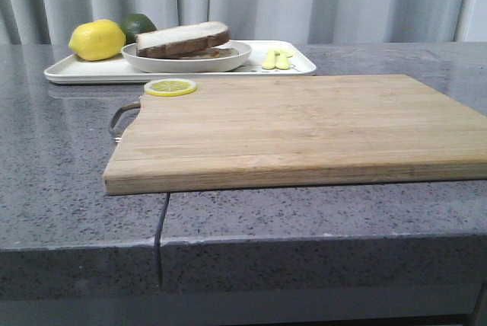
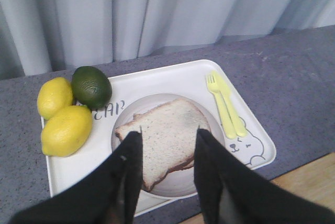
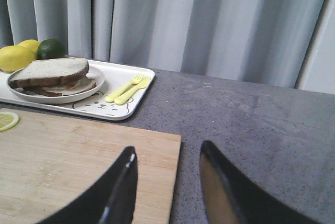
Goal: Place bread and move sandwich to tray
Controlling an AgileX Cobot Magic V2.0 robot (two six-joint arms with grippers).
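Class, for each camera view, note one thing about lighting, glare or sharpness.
Front view: soft, even light, with a faint sheen on the cutting board. Left wrist view: the sandwich is sharp, the left gripper dark. Right wrist view: the right gripper blurs.

Each hand, left (image 2: 168, 139) and right (image 3: 168, 156), shows two matte black, step-edged, tapering fingers.

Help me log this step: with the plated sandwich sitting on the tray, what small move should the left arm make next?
Probably lift straight up and retreat. The left gripper is open above the sandwich, gripping nothing, and its plate already rests inside the tray, so nothing appears left to carry.
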